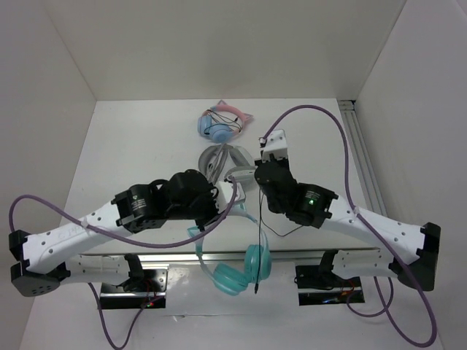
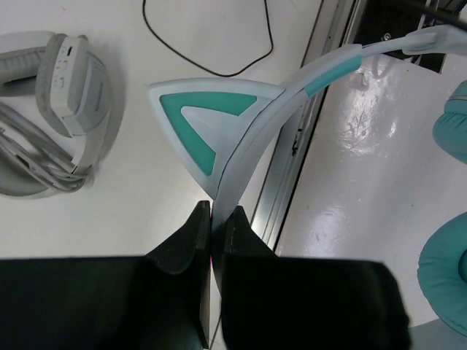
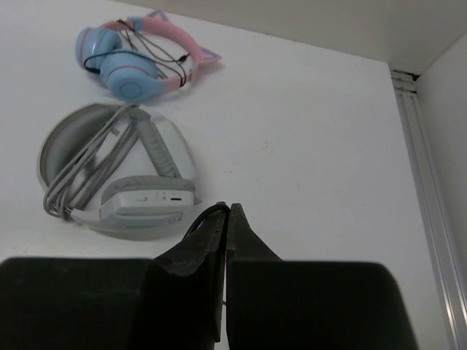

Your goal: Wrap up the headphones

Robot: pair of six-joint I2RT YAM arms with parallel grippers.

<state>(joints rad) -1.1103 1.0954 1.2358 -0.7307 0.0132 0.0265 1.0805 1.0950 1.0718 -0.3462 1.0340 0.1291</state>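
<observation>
Starting the wrap: teal headphones (image 1: 243, 268) hang in the air over the near edge of the tabletop (image 3: 306, 146), cups just past the near rail, with the headband (image 2: 292, 91) rising toward the left gripper (image 2: 211, 211). Its fingers (image 2: 182, 248) are pressed together on the headband edge, just beside the teal cat ear (image 2: 193, 120). The right gripper (image 3: 226, 209) is just right of it, fingers (image 3: 248, 240) closed, pinching what looks like the thin black cable (image 2: 226, 74). Slack loops loose on the tabletop and nothing looks wound yet. The next move likely calls for the right arm to carry the cable round the headband while the left holds steady, clear of the grey-white headphones (image 3: 117, 175) just beyond. Blue-and-pink headphones (image 3: 131, 65) sit farther off. No brand or writing is readable; small marks on the grey cup are too tiny.
</observation>
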